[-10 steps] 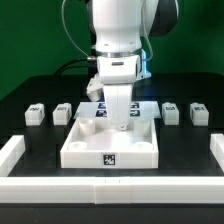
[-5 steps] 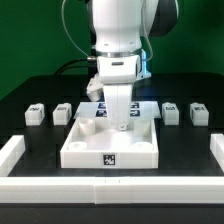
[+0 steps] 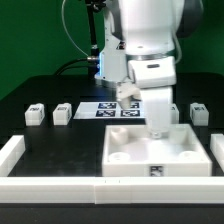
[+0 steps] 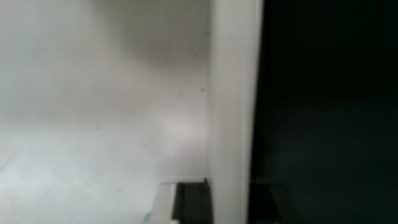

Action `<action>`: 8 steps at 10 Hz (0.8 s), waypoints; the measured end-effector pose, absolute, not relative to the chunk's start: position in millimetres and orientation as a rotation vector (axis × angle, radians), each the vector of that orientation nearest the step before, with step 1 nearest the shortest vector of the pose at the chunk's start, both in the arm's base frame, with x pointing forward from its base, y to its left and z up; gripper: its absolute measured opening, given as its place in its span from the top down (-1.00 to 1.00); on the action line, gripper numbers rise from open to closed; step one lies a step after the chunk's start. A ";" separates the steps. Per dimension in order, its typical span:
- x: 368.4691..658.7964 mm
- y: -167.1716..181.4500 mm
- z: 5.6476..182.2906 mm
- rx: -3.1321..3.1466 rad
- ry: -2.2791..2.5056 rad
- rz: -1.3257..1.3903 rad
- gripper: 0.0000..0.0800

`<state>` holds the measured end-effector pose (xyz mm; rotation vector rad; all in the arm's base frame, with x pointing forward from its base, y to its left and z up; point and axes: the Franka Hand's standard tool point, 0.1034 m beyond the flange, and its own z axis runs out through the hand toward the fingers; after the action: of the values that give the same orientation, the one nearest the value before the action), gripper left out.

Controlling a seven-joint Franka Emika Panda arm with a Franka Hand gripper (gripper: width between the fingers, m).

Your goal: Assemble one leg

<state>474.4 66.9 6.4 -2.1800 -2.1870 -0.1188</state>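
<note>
Two small white legs (image 3: 35,113) (image 3: 62,113) with black-and-white tags stand at the exterior view's left. Another leg (image 3: 198,112) stands at the right, and a fourth is hidden behind the arm. The large white square tray (image 3: 130,160) with round sockets lies at the front right. My gripper (image 3: 157,132) reaches down onto the tray's far wall. In the wrist view my gripper (image 4: 235,192) has a dark finger (image 4: 192,203) on either side of the tray's thin upright wall (image 4: 235,90), shut on it. I hold no leg.
The marker board (image 3: 104,109) lies on the black table behind the tray, partly hidden by the arm. Long white border rails run along the left (image 3: 10,153), the front (image 3: 50,188) and the right (image 3: 217,150), and the tray sits close to the right one.
The arm and the tray have shifted together toward the exterior view's right. The tray now sits by the right rail. The legs have not moved.
</note>
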 end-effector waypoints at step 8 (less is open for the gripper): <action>503.6 81.2 6.1 -2.206 -2.155 -0.133 0.85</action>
<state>503.6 81.2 6.1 -2.2055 -2.1555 -0.1329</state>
